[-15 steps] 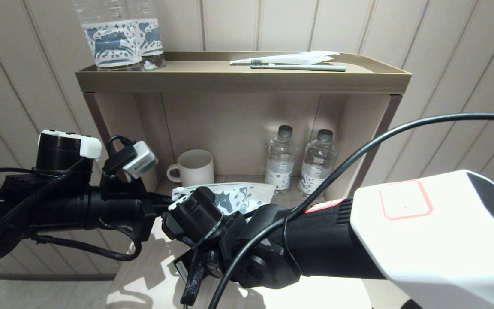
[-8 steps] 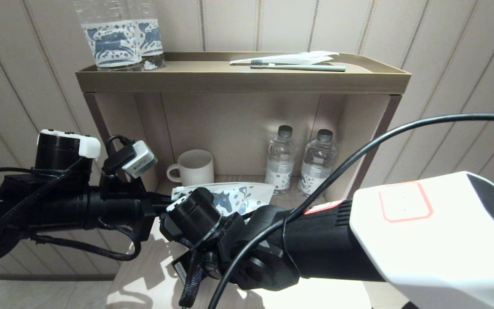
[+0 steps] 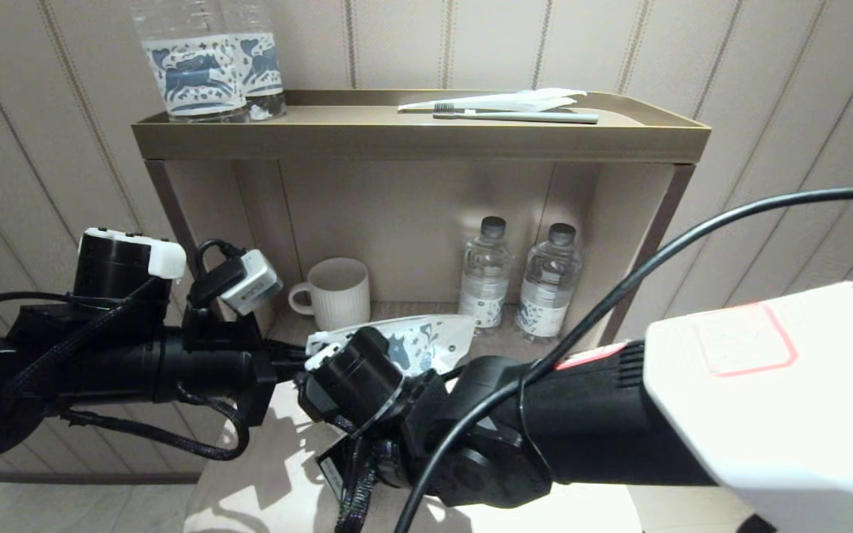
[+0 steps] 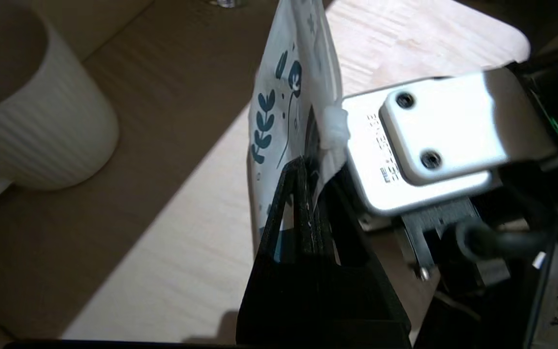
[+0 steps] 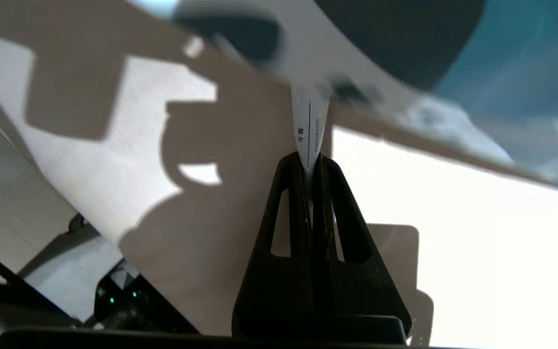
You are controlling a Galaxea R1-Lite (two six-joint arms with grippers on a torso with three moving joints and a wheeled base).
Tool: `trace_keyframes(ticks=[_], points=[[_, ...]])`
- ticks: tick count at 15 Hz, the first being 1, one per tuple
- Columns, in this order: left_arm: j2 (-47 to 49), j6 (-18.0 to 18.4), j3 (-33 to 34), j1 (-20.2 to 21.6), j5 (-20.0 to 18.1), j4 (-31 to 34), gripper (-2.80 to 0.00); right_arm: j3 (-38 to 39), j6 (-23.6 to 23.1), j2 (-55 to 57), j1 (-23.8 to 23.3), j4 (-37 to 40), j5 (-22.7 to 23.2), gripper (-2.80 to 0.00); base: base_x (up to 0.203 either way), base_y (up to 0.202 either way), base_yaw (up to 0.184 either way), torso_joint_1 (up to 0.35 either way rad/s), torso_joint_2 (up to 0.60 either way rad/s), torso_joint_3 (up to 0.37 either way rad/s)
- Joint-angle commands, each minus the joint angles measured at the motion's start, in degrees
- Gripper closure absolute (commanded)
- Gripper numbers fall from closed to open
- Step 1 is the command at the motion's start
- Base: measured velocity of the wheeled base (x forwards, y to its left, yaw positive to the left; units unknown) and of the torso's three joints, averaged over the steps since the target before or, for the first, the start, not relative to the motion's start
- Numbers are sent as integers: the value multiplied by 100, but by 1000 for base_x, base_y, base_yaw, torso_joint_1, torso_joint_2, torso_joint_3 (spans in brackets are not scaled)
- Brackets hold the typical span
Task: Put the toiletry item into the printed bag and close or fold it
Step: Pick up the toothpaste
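Before a striped wall, a shelf [image 3: 419, 141] stands over both arms: the left gripper [image 4: 308, 179] reaches in level below it, clamped on the bag [image 3: 426, 337] edge beside the mug [image 3: 338, 289]; the right gripper [image 5: 310, 165], crossing beneath, pinches the toothpaste [image 5: 310, 126] at the bag's mouth

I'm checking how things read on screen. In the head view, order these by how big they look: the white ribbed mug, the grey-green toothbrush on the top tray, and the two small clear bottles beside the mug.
1. White ribbed mug, the biggest.
2. The two small clear bottles, left and right: alike, so unranked.
3. Grey-green toothbrush: long but thinnest, so its rank is unsure.
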Motion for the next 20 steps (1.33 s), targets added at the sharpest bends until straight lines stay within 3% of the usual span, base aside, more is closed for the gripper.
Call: trace_keyframes(ticks=[1,4,6,9,13,17,20], points=[[41,4,-8,17,43,-36,0,667,6,-799,-55,44,4,0,0,0,0,0,0,0],[96,8,-8,17,41,-36,0,1983,-136,-2256,-220,31,21,0,0,0,0,0,0,0],[176,9,-11,17,36,-36,0,2633,-288,-2917,-593,45,30,0,0,0,0,0,0,0],[496,58,56,17,35,-270,0,2840,-480,-3503,-1225,46,139,0,0,0,0,0,0,0],[652,103,335,17,35,-1038,0,2200,-864,-3532,-1481,376,551,0,0,0,0,0,0,0],[511,569,386,9,-227,-996,0,848,-978,-3232,-1712,1770,1240,0,0,0,0,0,0,0],[396,811,388,-234,-432,-951,0,-115,-1257,-2847,-1976,2679,1648,0,0,0,0,0,0,0]])
